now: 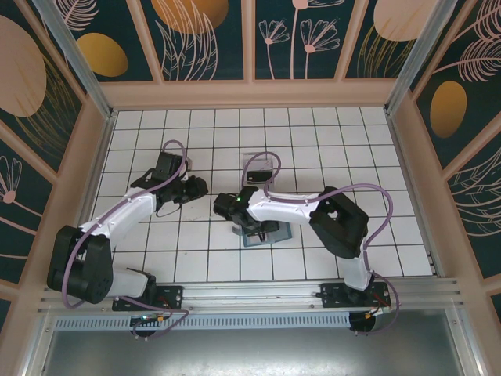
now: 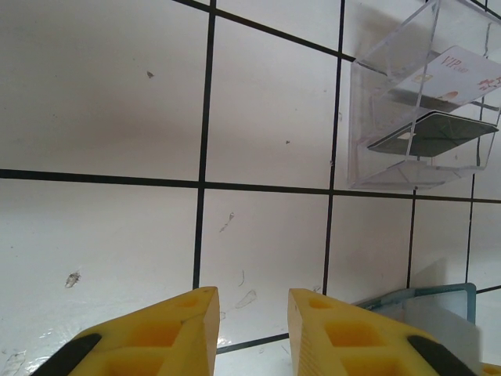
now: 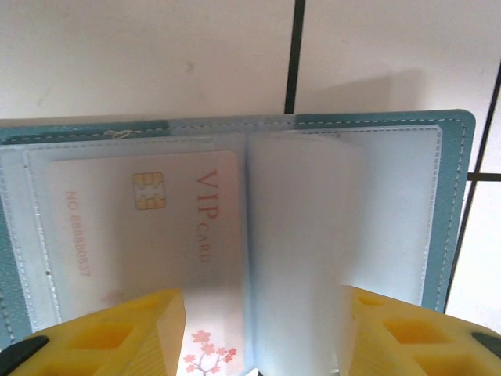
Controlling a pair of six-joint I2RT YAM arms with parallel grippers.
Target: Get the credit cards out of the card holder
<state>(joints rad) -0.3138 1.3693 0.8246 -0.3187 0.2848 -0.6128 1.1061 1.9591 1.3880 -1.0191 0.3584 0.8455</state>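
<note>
Cards number three: one white VIP card [image 3: 149, 219] sits inside the open blue card holder [image 3: 368, 235], flat on the tiled table [image 3: 141, 55]; a white card [image 2: 458, 74] and a dark card [image 2: 438, 135] lie in one clear box [image 2: 374, 102]; right gripper [image 3: 261, 309] has both fingers spread wide above the holder; left gripper [image 2: 252, 305] has both fingers apart, empty.

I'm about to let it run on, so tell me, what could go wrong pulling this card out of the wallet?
1. The card lies under a clear sleeve; the open right jaws could pinch both and lift the whole wallet.
2. The left jaws hang over bare tiles, so they are not pinning the wallet; it may slide or fold shut.
</note>
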